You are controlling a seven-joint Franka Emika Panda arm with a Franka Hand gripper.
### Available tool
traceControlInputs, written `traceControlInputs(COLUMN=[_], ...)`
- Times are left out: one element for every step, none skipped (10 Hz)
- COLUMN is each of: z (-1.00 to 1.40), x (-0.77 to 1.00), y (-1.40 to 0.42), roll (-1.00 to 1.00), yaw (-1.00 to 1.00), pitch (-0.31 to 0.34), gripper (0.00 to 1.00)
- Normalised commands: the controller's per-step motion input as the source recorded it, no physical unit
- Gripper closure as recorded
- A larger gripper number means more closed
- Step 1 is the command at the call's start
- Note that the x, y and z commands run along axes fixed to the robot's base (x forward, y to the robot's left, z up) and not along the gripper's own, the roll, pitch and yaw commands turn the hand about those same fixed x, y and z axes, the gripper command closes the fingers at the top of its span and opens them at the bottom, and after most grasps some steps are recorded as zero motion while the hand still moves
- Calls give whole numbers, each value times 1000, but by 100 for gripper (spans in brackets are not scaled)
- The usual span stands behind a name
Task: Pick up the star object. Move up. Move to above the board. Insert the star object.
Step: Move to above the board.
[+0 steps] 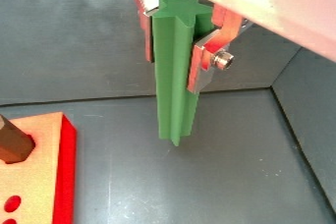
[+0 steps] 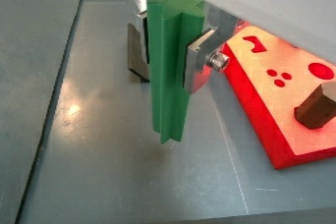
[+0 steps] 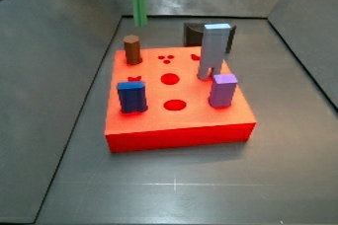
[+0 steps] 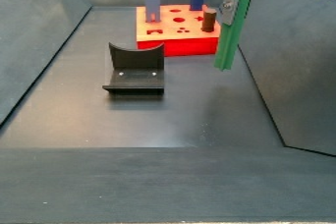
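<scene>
Gripper of mine hangs off the floor, plates clamped on the ridged green star object, held upright. At ten o'clock from it in a side view lies the flat red board.

No text, label, brand, number or sign is readable in any view — not on the flat red square board, the tall ridged green star post or the two-finger gripper clamping it.
</scene>
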Motion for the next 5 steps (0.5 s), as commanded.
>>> traceControlInputs(z=[1000,1000,1000,1000,1000], x=[-104,-95,-87,-73,-63], y=[-42,-40,-40,-37,-36], roll=[136,145,144,129,120], yaw=[21,33,38,40,38], pitch=[225,175,152,124,118], gripper=[100,100,100,100,100])
